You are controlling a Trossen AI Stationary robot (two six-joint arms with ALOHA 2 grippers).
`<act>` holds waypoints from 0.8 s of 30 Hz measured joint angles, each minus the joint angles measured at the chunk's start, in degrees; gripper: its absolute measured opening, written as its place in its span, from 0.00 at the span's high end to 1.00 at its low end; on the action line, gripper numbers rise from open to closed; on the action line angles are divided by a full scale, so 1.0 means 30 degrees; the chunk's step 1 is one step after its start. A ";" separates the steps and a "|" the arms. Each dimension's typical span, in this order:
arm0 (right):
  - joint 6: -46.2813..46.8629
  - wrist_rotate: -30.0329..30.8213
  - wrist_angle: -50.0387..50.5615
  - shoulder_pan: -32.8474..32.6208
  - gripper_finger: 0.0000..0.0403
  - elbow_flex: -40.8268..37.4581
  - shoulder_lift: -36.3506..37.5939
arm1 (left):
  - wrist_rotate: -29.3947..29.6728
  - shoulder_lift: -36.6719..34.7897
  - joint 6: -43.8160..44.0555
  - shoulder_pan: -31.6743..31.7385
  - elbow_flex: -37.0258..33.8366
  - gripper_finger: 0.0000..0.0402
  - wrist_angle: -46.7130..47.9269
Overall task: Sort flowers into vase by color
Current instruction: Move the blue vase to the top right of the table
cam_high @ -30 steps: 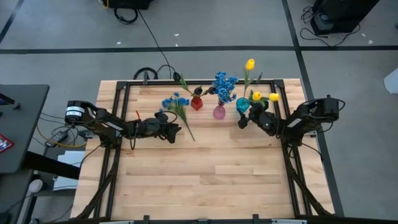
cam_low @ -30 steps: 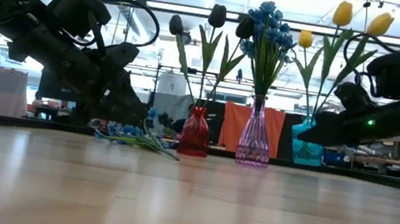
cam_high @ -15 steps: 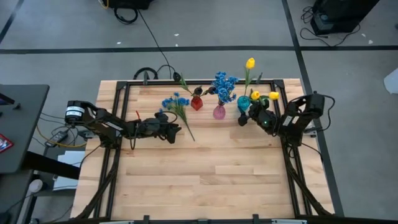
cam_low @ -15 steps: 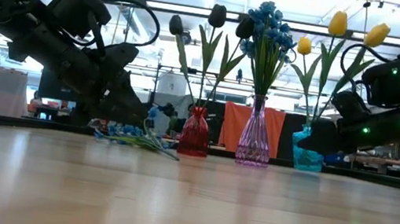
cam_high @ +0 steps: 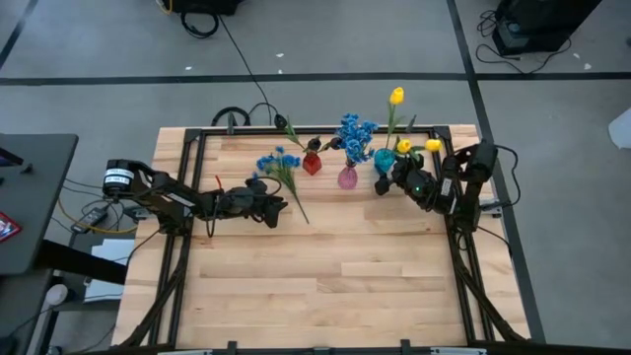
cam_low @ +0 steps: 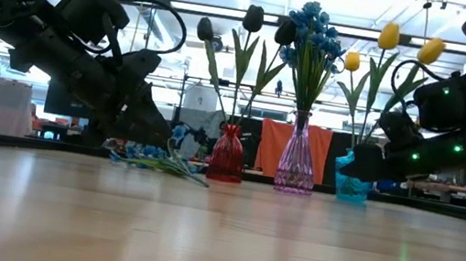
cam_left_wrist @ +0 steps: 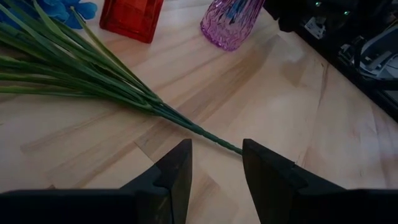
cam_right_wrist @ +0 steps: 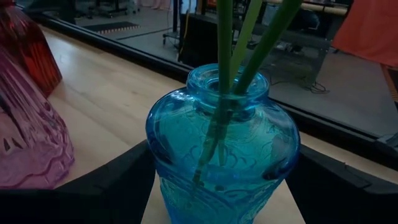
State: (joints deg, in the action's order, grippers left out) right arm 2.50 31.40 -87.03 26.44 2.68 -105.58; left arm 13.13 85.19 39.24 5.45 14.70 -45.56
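Observation:
A blue-blossom spray (cam_high: pixel 279 163) lies flat on the table, its stem end (cam_left_wrist: pixel 231 147) just ahead of my open left gripper (cam_left_wrist: pixel 217 155), which touches nothing. The red vase (cam_low: pixel 227 153) holds dark blooms (cam_low: pixel 253 18). The pink vase (cam_low: pixel 296 163) holds blue blossoms (cam_low: pixel 313 31). The teal vase (cam_right_wrist: pixel 221 149) holds three yellow tulips (cam_low: pixel 388 33). My right gripper (cam_high: pixel 387 180) is at this vase, one finger on each side. My right gripper has the teal vase's belly (cam_right_wrist: pixel 180 155) between its two fingers (cam_right_wrist: pixel 112 180), and no gap shows on either side. The fingers come level from the table's right. The vase stays upright, with its base (cam_low: pixel 350 198) at table level in the low view.
The three vases stand in a row near the far edge, with the pink vase (cam_high: pixel 347 178) close beside the teal one (cam_high: pixel 383 161). A black frame rail (cam_high: pixel 458 197) runs along the table's sides. Bare wood (cam_high: pixel 325 276) fills the near half.
My right arm has swung toward the table's left. Its gripper and the teal vase have edged a little toward the far-left. The tulips have shifted with them and stand lower in the low view. My left arm and the blue spray have kept still.

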 joint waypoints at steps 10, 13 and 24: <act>0.0087 -0.0433 -0.0137 0.0173 0.13 -0.0081 -0.0088 | 0.0000 -0.0007 0.0000 0.0000 0.0000 0.63 0.0007; 0.0075 -0.0775 0.0038 0.0172 0.08 -0.0229 -0.0100 | 0.0000 -0.0007 0.0000 0.0000 0.0000 0.63 0.0007; 0.0663 -0.1169 -0.0234 -0.0607 0.02 -0.0823 0.0101 | -0.0204 -0.0011 0.0106 0.0000 0.0000 0.63 -0.0055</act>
State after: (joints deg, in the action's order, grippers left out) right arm 4.49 27.89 -87.73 24.62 0.21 -105.28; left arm 12.51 85.15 39.56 5.45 14.70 -45.72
